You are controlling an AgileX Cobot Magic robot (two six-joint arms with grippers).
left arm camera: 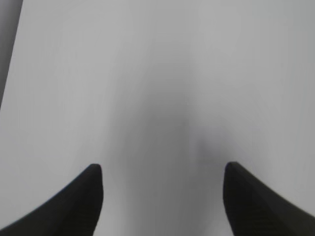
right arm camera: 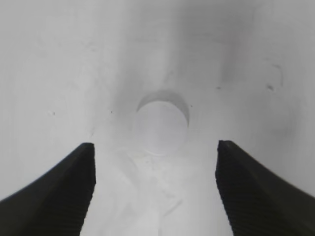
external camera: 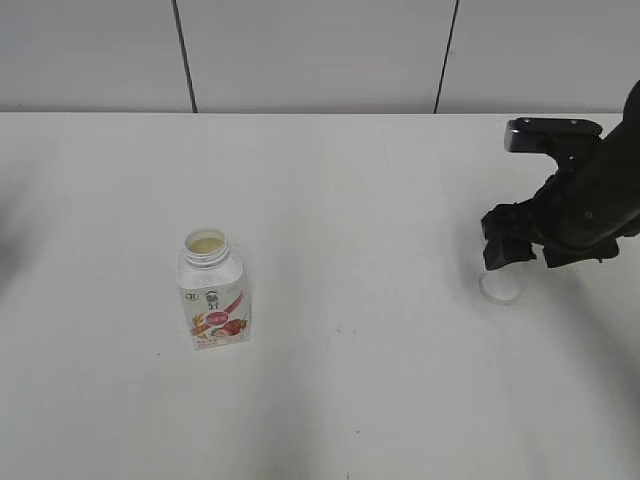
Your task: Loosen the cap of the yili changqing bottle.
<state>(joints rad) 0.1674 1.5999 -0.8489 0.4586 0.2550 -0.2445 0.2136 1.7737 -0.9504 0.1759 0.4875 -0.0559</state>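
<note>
While the yili changqing bottle (external camera: 214, 290) stands upright on the left half of the white table (external camera: 340, 380), its neck is open and you can see pale liquid right at the top. So the cap (external camera: 500, 289) is already off: it's lying on the table way over on the right, well apart from the bottle, closed side up as far as I can tell.

Right gripper (external camera: 512, 248) hangs just above the cap, on its far side, with the black arm coming in from the right edge. From the right wrist view the jaws are spread wide, nothing between them, and the cap (right arm camera: 161, 122) sits on the table a bit beyond the fingertips (right arm camera: 86, 157).

Left gripper (left arm camera: 162, 172) only shows up in its own wrist view. Its jaws are spread wide too, holding nothing, just plain blurry table under them.

Back of the scene is a pale panelled wall (external camera: 320, 50).
</note>
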